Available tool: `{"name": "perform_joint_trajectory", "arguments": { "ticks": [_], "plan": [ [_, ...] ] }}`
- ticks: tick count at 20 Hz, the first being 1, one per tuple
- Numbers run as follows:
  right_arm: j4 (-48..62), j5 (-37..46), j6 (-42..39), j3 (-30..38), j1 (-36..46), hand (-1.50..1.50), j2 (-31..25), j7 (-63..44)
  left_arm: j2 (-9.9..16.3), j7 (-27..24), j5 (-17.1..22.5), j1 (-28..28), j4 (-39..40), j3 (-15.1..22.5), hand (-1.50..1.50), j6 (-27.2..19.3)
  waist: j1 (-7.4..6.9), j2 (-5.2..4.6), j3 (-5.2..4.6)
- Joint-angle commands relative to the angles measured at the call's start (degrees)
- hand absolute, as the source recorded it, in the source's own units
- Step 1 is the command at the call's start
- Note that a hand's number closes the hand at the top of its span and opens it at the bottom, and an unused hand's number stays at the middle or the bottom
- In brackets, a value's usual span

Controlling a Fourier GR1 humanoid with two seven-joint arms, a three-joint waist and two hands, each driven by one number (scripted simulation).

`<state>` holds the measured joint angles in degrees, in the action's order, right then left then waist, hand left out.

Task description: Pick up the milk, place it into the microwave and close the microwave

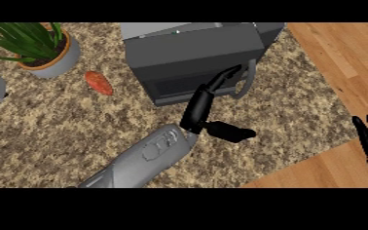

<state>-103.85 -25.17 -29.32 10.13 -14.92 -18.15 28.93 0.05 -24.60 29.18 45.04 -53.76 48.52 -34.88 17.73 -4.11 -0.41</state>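
Milk is showing nowhere on the counter, presumably inside the microwave already; the left hand is pressing straightened fingers against the microwave's door near its handle, closing apparently under way; the right hand is resting far right of the microwave, fingers relaxed.

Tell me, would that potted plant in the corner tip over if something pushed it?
Probably not easily: the potted plant sits in a wide, squat pot, likely bottom-heavy. On the speckled counter it would more likely slide. Its long leaves look floppy and would bend first.
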Motion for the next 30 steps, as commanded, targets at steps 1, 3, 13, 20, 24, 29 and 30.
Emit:
{"name": "perform_joint_trajectory", "arguments": {
  "ticks": [1, 3, 13, 20, 24, 29, 30],
  "plan": [
    [-0.6, -1.9, -0.9, 0.0, 1.9, -1.50, -1.3, -1.4, -0.1, -1.3, 2.5, 3.5, 1.7, -0.7, -1.50, -1.1, 1.37, -0.54, 0.04],
    [-0.2, -3.0, -2.0, 0.0, 1.8, -1.50, -1.9, -1.7, -0.1, -2.4, 3.4, 3.9, 3.0, -1.1, -1.50, -1.8, 1.84, -0.76, 0.12],
    [-1.1, -6.1, -3.3, -0.4, 5.2, -1.50, -4.2, -4.2, -0.1, -4.5, 7.8, 8.9, 6.9, -1.9, -1.50, -2.1, 3.72, -1.71, 0.19],
    [-1.0, -8.6, -3.0, 0.7, 6.7, -1.50, -5.7, -5.9, 0.0, -6.6, 10.3, 9.9, 8.6, -1.7, -1.50, -3.3, 4.77, -1.77, 0.16],
    [-0.8, -9.9, -2.6, 1.0, 6.9, -1.50, -5.9, -6.8, 0.0, -8.1, 11.5, 9.7, 8.9, -1.1, -1.50, -3.6, 5.70, -1.90, 0.17],
    [-1.0, -11.1, -2.9, 1.4, 8.2, -1.50, -7.5, -8.0, 0.0, -9.3, 13.1, 10.4, 9.5, -0.6, -1.50, -3.6, 5.85, -1.78, 0.15],
    [-0.7, -11.2, -2.8, 1.5, 8.3, -1.50, -7.3, -7.9, 0.0, -9.4, 13.5, 10.3, 9.7, -0.6, -1.50, -3.7, 5.85, -1.78, 0.24]
  ]
}}
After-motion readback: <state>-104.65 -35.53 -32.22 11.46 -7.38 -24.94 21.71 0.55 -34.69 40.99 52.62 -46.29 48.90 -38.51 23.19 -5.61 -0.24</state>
